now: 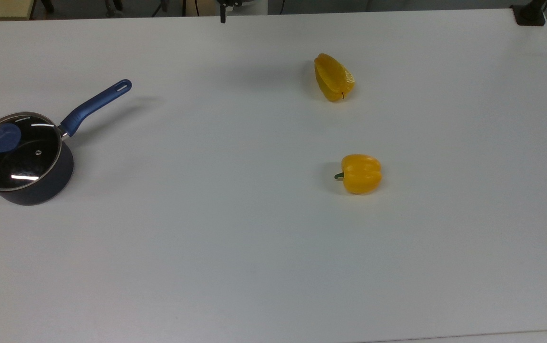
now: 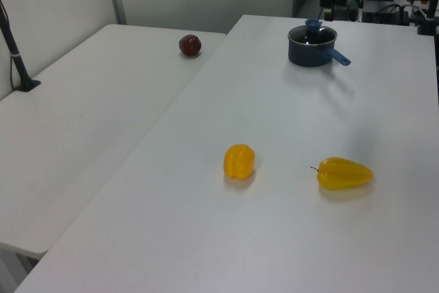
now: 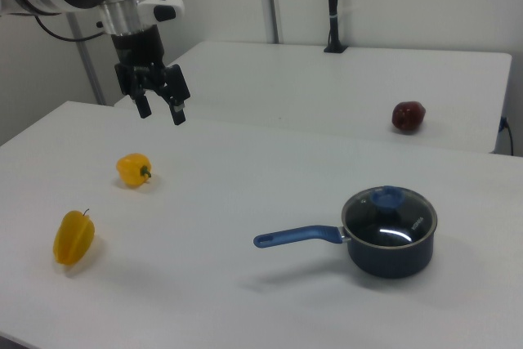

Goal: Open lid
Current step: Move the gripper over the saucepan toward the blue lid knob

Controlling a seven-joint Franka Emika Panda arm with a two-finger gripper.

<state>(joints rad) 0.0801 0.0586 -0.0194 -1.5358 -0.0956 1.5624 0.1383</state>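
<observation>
In the right view I see my end effector [image 3: 160, 112] upper left, fingers spread wide, holding nothing. The lid [image 1: 14, 151] sits on the saucepan [image 1: 40, 190] at the top view's left edge. 2 yellow peppers [image 1: 361, 173] lie on the worktop [image 1: 235, 238]; a red fruit [image 2: 190, 45] shows upper left in the left view.

Glossy clear glass lid [image 1: 16, 151] with thin metal rim; matt dark saucepan [image 1: 40, 188]; smooth matt white table [image 1: 235, 247]; waxy peppers [image 1: 360, 173].

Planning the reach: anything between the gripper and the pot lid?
Right view: only bare table between gripper and lid; both peppers sit off that line.
</observation>
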